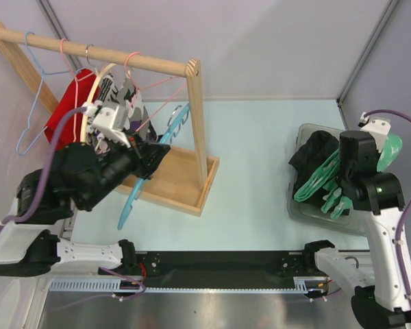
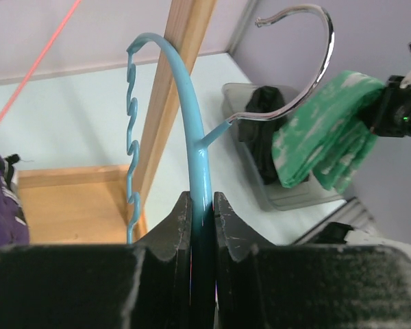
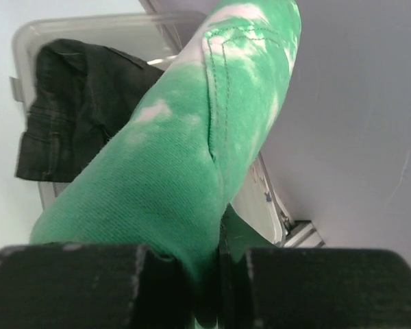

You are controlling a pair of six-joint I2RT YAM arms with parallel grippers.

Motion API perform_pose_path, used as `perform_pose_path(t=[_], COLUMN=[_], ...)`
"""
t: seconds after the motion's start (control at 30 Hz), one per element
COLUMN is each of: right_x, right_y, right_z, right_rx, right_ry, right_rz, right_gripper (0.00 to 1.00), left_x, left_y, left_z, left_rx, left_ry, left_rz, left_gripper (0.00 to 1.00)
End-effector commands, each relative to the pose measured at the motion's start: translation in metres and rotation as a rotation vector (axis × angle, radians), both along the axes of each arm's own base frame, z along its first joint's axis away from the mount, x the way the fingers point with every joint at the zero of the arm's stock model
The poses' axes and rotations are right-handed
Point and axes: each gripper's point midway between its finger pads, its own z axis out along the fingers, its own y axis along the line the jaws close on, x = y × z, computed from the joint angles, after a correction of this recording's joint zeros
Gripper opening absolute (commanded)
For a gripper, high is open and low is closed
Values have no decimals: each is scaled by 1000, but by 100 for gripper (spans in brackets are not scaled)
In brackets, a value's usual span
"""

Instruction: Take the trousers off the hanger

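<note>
My right gripper (image 3: 219, 259) is clamped on the green trousers (image 3: 192, 157). They're off the hanger, bunched into one long fold that runs slantwise from my fingers down over the grey bin (image 3: 75, 25), beside a dark garment (image 3: 68, 103). My left gripper (image 2: 202, 200) pinches the bare blue hanger (image 2: 194, 123) — its metal hook (image 2: 327, 62) points away from me.

Glossy plastic hanger (image 2: 192, 130), chrome hook (image 2: 308, 75)
</note>
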Motion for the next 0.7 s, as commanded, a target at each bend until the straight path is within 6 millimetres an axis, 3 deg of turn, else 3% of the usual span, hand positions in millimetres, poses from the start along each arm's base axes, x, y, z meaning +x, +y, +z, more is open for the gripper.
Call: perform_pose_path(t=[0.0, 0.07, 0.27, 0.43, 0.67], right_x=[36, 42, 36, -10, -65], right_y=[-1, -2, 3, 5, -10], right_z=[5, 0, 26, 81, 95], right_rx=[57, 96, 171, 182, 131], right_ry=[-96, -92, -187, -327, -354], right_rz=[30, 23, 74, 93, 20], right_gripper=[0, 0, 0, 0, 0], left_x=[12, 16, 30, 39, 40], left_y=[1, -3, -6, -2, 8], left_z=[37, 39, 41, 42, 49], left_rx=[-56, -45, -14, -25, -87], left_ry=[-70, -78, -102, -105, -126], left_rz=[58, 74, 124, 153, 172], left_gripper=[0, 0, 0, 0, 0])
